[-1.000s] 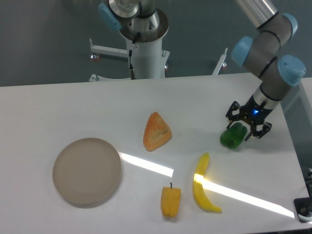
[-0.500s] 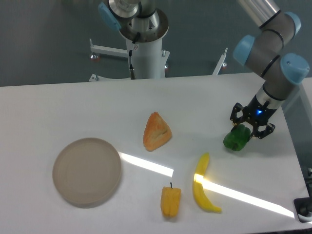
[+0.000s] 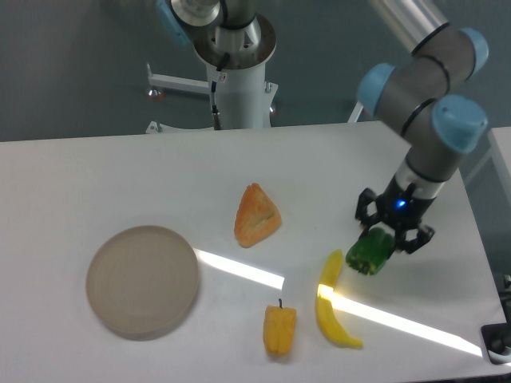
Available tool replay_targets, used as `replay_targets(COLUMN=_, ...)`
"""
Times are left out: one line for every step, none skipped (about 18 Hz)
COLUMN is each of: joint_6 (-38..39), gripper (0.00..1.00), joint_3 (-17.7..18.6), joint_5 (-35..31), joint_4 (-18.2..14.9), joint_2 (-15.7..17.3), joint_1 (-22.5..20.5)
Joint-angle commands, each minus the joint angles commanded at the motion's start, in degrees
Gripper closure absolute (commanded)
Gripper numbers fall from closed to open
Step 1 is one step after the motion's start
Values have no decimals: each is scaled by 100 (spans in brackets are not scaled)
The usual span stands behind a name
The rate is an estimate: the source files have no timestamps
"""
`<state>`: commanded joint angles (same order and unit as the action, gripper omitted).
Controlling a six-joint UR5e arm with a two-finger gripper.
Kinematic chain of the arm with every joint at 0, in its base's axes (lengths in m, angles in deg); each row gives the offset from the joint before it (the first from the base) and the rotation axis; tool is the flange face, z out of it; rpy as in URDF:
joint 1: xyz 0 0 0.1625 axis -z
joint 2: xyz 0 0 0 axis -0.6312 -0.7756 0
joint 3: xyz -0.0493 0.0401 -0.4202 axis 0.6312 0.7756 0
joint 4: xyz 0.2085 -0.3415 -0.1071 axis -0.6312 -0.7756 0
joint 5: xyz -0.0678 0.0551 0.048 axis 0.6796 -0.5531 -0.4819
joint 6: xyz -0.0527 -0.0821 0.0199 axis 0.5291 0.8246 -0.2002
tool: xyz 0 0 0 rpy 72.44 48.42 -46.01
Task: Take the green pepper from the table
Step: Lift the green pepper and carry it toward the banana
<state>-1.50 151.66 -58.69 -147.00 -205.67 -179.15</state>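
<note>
The small, glossy dark-green bell pepper (image 3: 370,252) now sits closer to the curved yellow banana (image 3: 333,302) than it did a second ago: it has shifted toward the banana's upper tip, and the black two-finger gripper (image 3: 390,237) has travelled with it. The fingers straddle the pepper's top and appear closed on it, so the gripper looks to be holding the pepper rather than standing wide. Since pepper and gripper have moved together across two steps, the grasp seems secure and the pick looks largely done. Whether the pepper is clear of the large flat white tabletop (image 3: 96,175) cannot be read for certain from this single view; its underside shows no plain gap. It hangs just beside the banana's tip without clearly touching it. The banana itself, the yellow-orange pepper with a stem (image 3: 279,329) beside it, the orange wedge-shaped piece (image 3: 255,215) beyond, and the round beige plate (image 3: 142,281) farthest from it have not moved.
</note>
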Motion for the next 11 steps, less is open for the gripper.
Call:
replay_targets(joint_6=0, gripper=79, joint_3=9, joint_5=0, joint_4=0, joint_2=0, joint_1=0)
replay_targets(joint_6=-9, gripper=79, joint_3=0, joint_5=0, joint_4=0, joint_2=0, joint_1=-9)
replay_targets(joint_6=-9, gripper=79, joint_3=0, joint_5=9, joint_4=9, joint_2=0, joint_1=-9)
replay_targets(joint_6=0, gripper=79, joint_3=17, joint_5=0, joint_4=9, joint_2=0, joint_1=0)
replay_targets(joint_6=9, gripper=79, joint_3=9, joint_5=9, joint_4=17, joint_2=-9, joint_1=9)
replay_targets(joint_6=9, gripper=79, joint_3=-9, joint_5=9, joint_4=18, joint_2=-17, joint_1=9)
replay_targets(joint_6=-9, gripper=79, joint_3=-9, joint_5=9, joint_4=18, joint_2=-18, joint_1=0)
replay_targets(joint_6=-17, gripper=79, joint_3=0, joint_5=9, joint_4=18, joint_2=-18, joint_1=-9)
replay_targets(joint_6=-35, gripper=79, joint_3=-9, joint_5=9, joint_4=18, joint_2=-18, joint_1=-17)
replay_targets(joint_6=-35, gripper=79, joint_3=-9, joint_5=9, joint_4=18, joint_2=-9, joint_1=-35)
replay_targets(joint_6=-35, gripper=79, joint_3=-18, joint_5=9, joint_4=18, joint_2=-9, joint_1=-44)
